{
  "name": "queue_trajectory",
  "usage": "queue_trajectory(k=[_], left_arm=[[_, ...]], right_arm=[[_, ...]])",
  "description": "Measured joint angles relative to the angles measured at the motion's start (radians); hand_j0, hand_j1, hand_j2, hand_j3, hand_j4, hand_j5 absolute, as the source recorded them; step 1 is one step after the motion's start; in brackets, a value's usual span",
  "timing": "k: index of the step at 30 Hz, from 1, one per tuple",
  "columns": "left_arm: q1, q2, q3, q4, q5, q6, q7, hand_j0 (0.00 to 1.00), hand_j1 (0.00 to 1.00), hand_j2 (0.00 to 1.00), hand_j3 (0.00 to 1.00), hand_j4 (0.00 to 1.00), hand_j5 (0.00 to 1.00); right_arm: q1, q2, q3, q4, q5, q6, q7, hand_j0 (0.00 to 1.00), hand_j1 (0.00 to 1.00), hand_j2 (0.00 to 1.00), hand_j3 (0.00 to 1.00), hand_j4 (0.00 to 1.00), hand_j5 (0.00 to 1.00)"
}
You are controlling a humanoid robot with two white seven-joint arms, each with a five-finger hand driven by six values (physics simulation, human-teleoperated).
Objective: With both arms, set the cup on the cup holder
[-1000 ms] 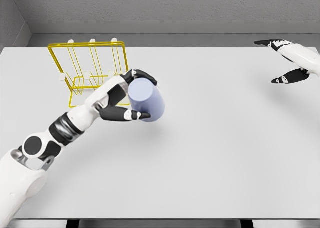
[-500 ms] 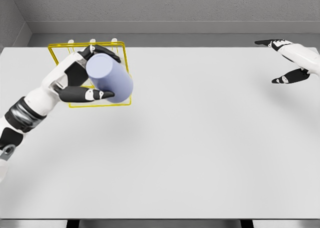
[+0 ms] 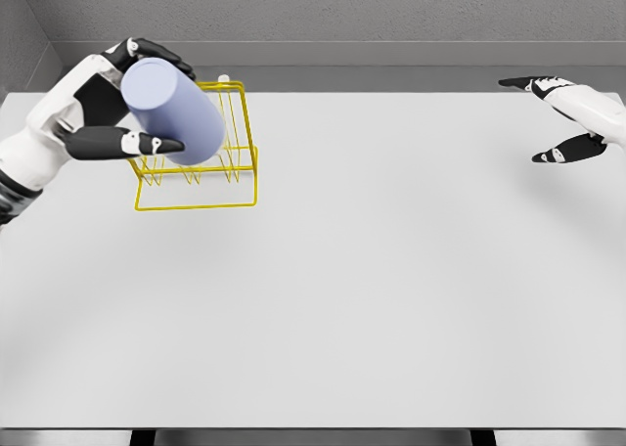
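Cup [image 3: 171,111] is in our left hand [image 3: 103,109], held up above the worktop [image 3: 391,270] at the far left, in front of the upper left part of the yellow wire cup holder [image 3: 201,167]. It's a pale lavender cylinder, tilted: flat closed end up and toward the camera, body sloping down to the right. We can't see the opening from this view.

Left hand pose: arm enters from the left edge, white forearm angled up and right. Black fingers [image 3: 152,53] curl over the top of the cup, thumb [image 3: 127,145] runs along its lower side pointing right, so the cup is clamped between them. Palm sits behind the cup on its left.

Cup holder stands on the worktop near the far left corner: yellow rectangular base frame, upright wire pegs, a raised back frame with white tips showing at the top. Cup overlaps the holder's top left in the picture; we can't tell whether it touches the wires. Nothing of the cup sits on a peg.

Right hand [image 3: 567,118] is at the far right edge, well apart from cup and holder, raised over the worktop's far right corner. Fingers spread and relaxed, index pointing left, thumb lower down, holding nothing. Only the wrist and part of the forearm show.
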Motion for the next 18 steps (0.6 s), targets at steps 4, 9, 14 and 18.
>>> queue_trajectory(k=[4,9,14,18], left_arm=[[0.0,0.031,-0.001,0.001,0.001,0.001,0.002,0.46,0.46,0.46,0.46,0.46,0.46],[-0.009,0.05,-0.001,0.015,0.001,0.004,0.002,0.46,0.46,0.46,0.46,0.46,0.46],[-0.04,0.054,0.0,0.063,0.0,0.006,0.004,0.46,0.46,0.46,0.46,0.46,0.46],[-0.06,0.05,-0.002,0.094,-0.004,0.009,0.004,0.46,0.46,0.46,0.46,0.46,0.46]], right_arm=[[0.0,-0.001,0.0,0.0,0.0,0.0,0.0,1.0,1.0,1.0,1.0,1.0,1.0],[0.0,-0.001,0.0,0.0,0.0,0.0,0.0,1.0,1.0,1.0,1.0,1.0,1.0],[0.002,-0.003,0.0,0.0,0.0,0.0,0.0,1.0,1.0,1.0,1.0,1.0,1.0],[0.002,-0.005,0.0,0.0,0.0,0.0,0.0,1.0,1.0,1.0,1.0,1.0,1.0]])
